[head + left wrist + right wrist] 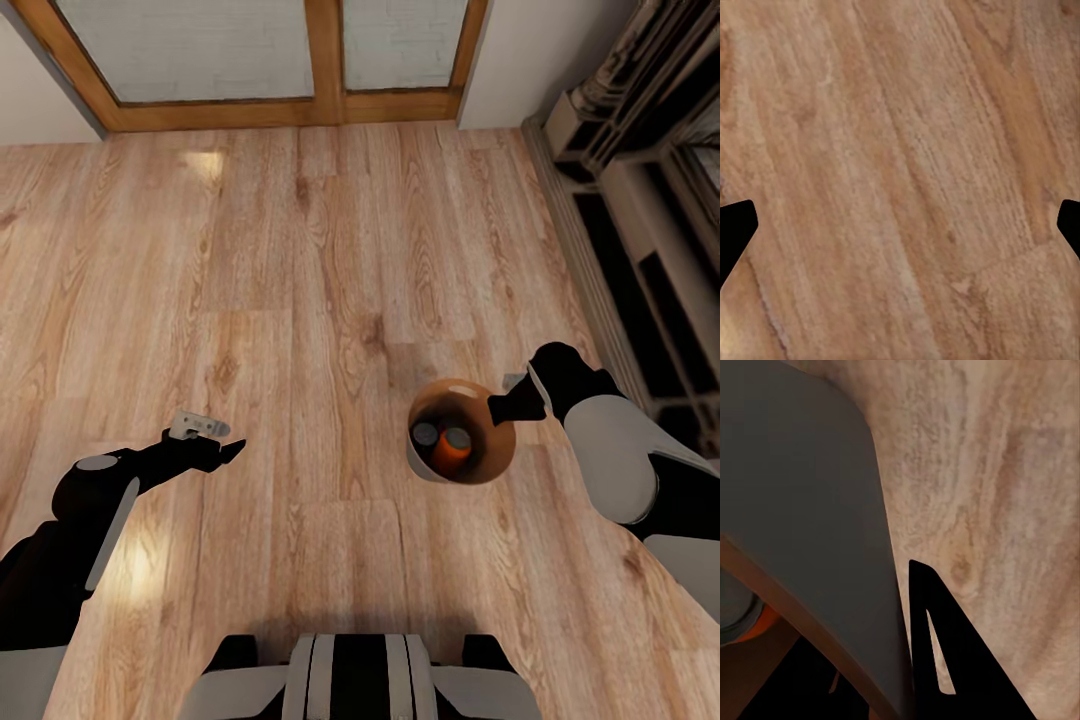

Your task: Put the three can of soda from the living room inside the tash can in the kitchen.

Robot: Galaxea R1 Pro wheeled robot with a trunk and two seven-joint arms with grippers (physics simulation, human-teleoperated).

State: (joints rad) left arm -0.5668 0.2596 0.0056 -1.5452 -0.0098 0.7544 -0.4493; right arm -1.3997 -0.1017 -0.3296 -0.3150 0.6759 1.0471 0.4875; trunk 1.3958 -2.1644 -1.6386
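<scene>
The tash can point(492, 457), a round glossy brown bin, stands on the light wood plank floor in front of me to the right. An orange can of soda point(454, 448) with a grey top and a dark grey can show upright in its dark inside; a third I cannot make out. My right gripper point(503, 402) is at the bin's far right rim. In the right wrist view the bin's wall point(802, 495) passes between the two black fingers point(934, 660), so the gripper is shut on the rim. My left gripper point(228, 452) hangs open over bare floor to the left, its fingertips point(735, 225) wide apart.
Wood-framed glass doors point(320, 60) close the far side of the room. A dark, stepped structure point(650, 250) runs along the right wall, close behind my right arm. My own base point(360, 680) shows at the bottom. Open floor point(300, 280) lies ahead and to the left.
</scene>
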